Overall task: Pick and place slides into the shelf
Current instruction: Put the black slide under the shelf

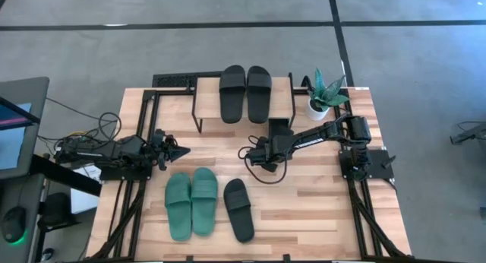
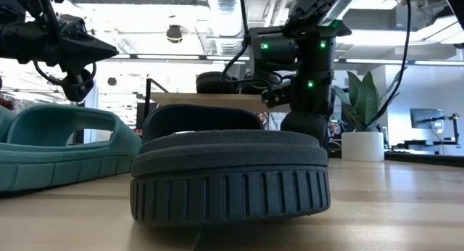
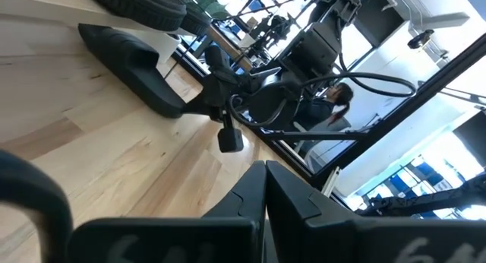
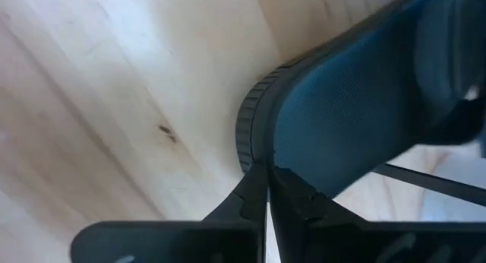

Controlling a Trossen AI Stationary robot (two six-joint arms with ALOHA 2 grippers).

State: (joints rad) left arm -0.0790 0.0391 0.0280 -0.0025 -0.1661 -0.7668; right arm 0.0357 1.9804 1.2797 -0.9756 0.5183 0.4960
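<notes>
Two black slides (image 1: 245,93) lie side by side on top of the shelf (image 1: 205,99) at the table's far side. A green pair (image 1: 191,204) and one black slide (image 1: 238,210) lie flat, soles down, near the front edge. My right gripper (image 1: 249,153) is shut and slants down just beyond that black slide's far end (image 4: 254,134). In the low view this slide (image 2: 232,178) hides the fingertips. My left gripper (image 1: 186,151) waits shut at the left, level, above the table. My right gripper's shut fingertips (image 4: 254,188) stand right at the ribbed sole rim (image 4: 247,141) of the black slide's rounded end, coming slantwise from above. I cannot tell whether they touch it. The slide lies flat on the table.
A potted plant (image 1: 325,96) stands at the far right corner beside the shelf. A loop of cable (image 1: 267,172) hangs under my right arm. Bare wood lies to the right of the loose black slide and between the shelf and the green pair.
</notes>
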